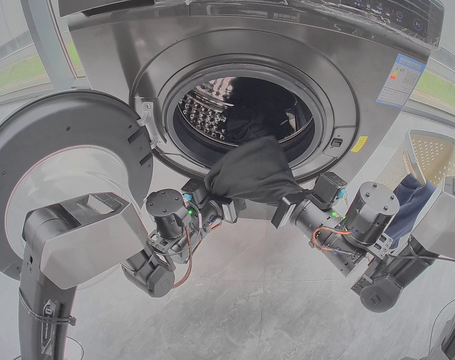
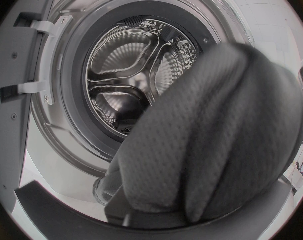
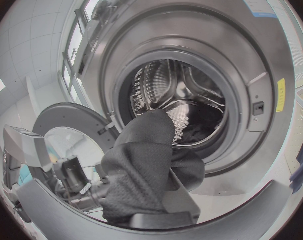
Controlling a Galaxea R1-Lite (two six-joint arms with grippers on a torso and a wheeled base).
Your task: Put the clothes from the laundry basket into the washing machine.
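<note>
A dark textured garment (image 1: 255, 168) hangs bunched in front of the washing machine (image 1: 337, 76), just below the lip of its open drum (image 1: 242, 111). My left gripper (image 1: 213, 190) holds the garment's left end and my right gripper (image 1: 293, 197) its right end; the cloth drapes over both and hides most of the fingers. The same garment (image 2: 208, 134) lies over the left fingers (image 2: 115, 204), and in the right wrist view the garment (image 3: 141, 170) covers the right fingers (image 3: 183, 200). Dark clothes (image 3: 198, 134) lie inside the drum. The laundry basket (image 1: 427, 156) stands at the right with blue clothes (image 1: 412, 196) in it.
The round machine door (image 1: 62, 141) is swung fully open to the left, beside my left arm. Pale tiled floor (image 1: 247, 296) stretches below both arms. Windows run behind the machine on both sides.
</note>
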